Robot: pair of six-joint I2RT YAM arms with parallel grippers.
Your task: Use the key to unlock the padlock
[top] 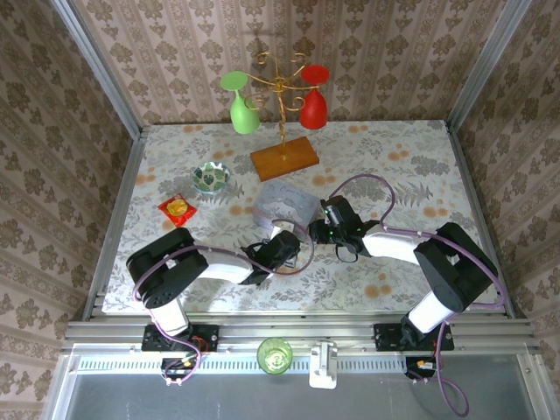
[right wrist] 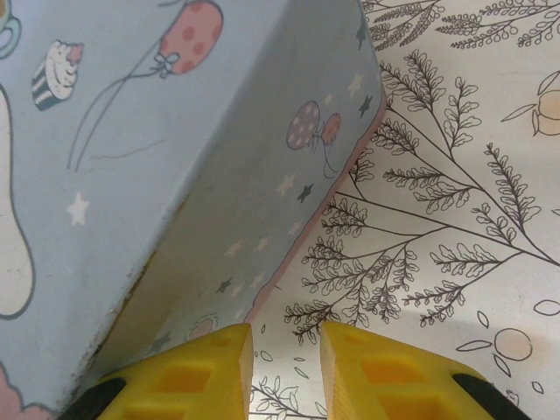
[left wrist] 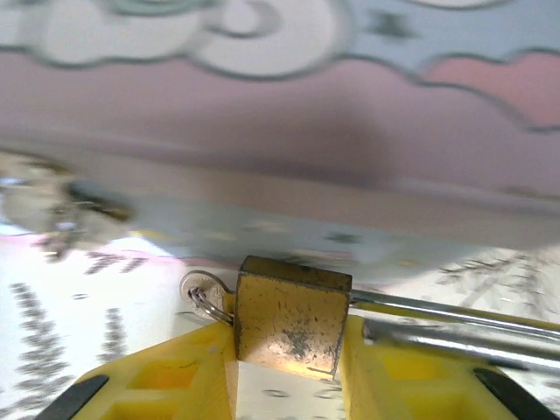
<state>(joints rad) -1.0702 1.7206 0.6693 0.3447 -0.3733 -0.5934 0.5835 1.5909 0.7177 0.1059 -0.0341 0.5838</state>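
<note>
A floral tablecloth [top: 411, 175] covers the table inside a wallpapered booth. The left gripper [left wrist: 289, 350] clamps the brass padlock [left wrist: 291, 313] by its body between yellow fingers [left wrist: 175, 376], with the silvery shackle [left wrist: 455, 308] pointing right. The key [left wrist: 198, 287], a small round head on a wire ring, touches the padlock's left face; whether its blade sits in the lock cannot be told. Just behind lies the pale blue cartoon tin [left wrist: 306, 131]. The right gripper [right wrist: 287, 350], jaws narrowly apart and holding nothing, hangs over the cloth beside the tin's side. At the table's far edge, a gold wire stand [top: 282, 96] holds a green glass [top: 243, 109] and a red glass [top: 313, 103].
</note>
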